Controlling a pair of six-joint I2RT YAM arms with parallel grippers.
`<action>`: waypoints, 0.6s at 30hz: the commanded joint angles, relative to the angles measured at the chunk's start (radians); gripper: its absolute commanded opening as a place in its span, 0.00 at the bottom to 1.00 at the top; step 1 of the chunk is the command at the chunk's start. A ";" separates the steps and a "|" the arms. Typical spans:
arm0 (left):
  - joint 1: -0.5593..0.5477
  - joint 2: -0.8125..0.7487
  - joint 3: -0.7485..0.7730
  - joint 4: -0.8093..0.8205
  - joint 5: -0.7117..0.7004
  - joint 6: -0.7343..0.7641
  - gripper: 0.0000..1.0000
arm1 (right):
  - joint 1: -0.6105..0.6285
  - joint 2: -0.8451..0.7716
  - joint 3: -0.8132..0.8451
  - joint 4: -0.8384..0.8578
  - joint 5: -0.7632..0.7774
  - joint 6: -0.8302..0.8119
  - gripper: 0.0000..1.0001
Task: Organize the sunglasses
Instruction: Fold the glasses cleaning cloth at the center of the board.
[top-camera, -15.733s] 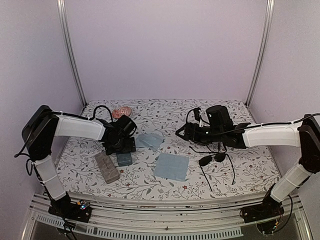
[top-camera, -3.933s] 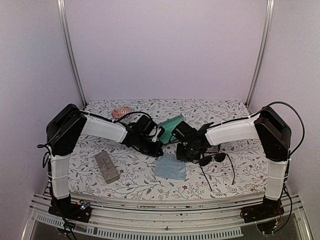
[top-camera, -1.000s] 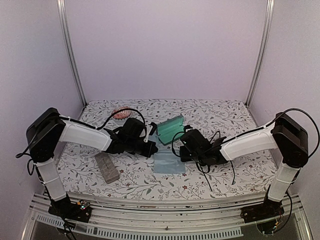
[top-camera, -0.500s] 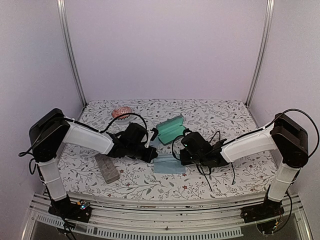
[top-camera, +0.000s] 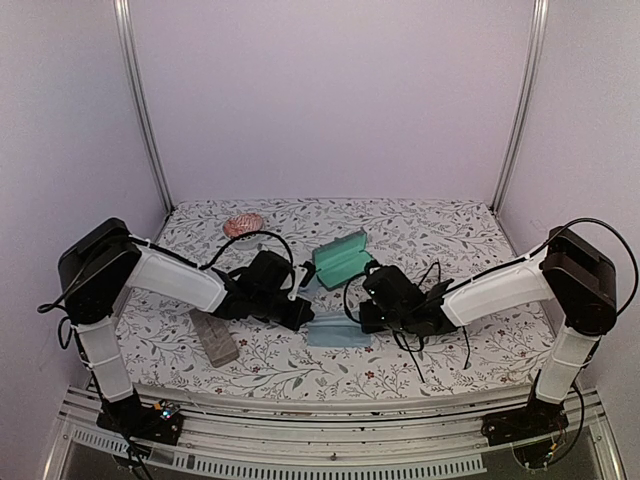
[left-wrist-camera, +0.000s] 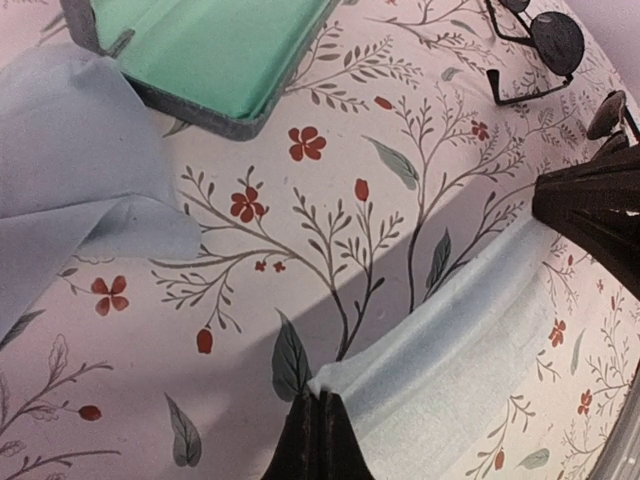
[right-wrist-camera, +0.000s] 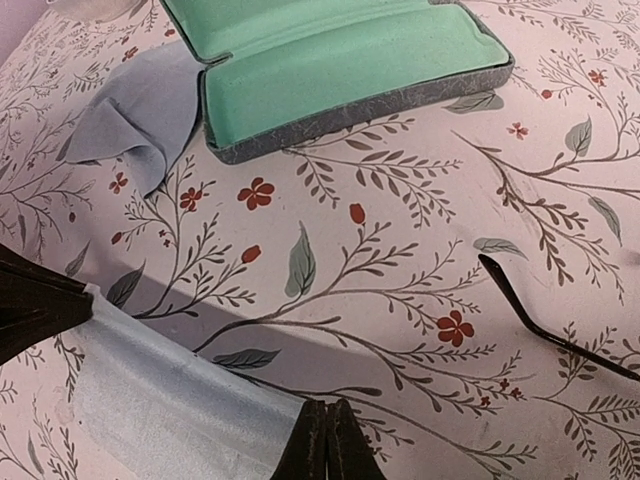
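A light blue cloth (top-camera: 335, 335) lies folded between my two grippers. In the left wrist view my left gripper (left-wrist-camera: 320, 412) is shut on one corner of the cloth (left-wrist-camera: 470, 370). My right gripper (right-wrist-camera: 328, 425) is shut on the cloth's (right-wrist-camera: 170, 400) other corner. Both grippers (top-camera: 302, 314) (top-camera: 364, 320) sit low over the table. Two pairs of sunglasses (left-wrist-camera: 555, 40) with dark lenses lie beyond the right gripper. One thin arm of the sunglasses (right-wrist-camera: 540, 315) shows in the right wrist view. My right arm mostly hides them from above.
An open case (top-camera: 338, 258) with green lining lies behind the cloth, with a second light blue cloth (left-wrist-camera: 70, 180) crumpled beside it. A closed tan-grey case (top-camera: 213, 335) lies at the front left. A pink object (top-camera: 243, 224) sits at the back left.
The left gripper has come toward the middle and the right one lower, drawing the cloth's far edge over itself. The cloth now shows as a narrower folded strip.
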 joint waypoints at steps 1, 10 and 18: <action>-0.017 -0.028 -0.024 0.017 0.028 0.009 0.00 | 0.007 -0.004 -0.016 -0.005 -0.014 0.011 0.02; -0.023 -0.028 -0.041 0.020 0.061 0.002 0.00 | 0.007 0.001 -0.027 -0.002 -0.025 0.023 0.02; -0.023 -0.036 -0.051 0.019 0.101 0.001 0.00 | 0.007 0.017 -0.020 -0.003 -0.057 0.014 0.02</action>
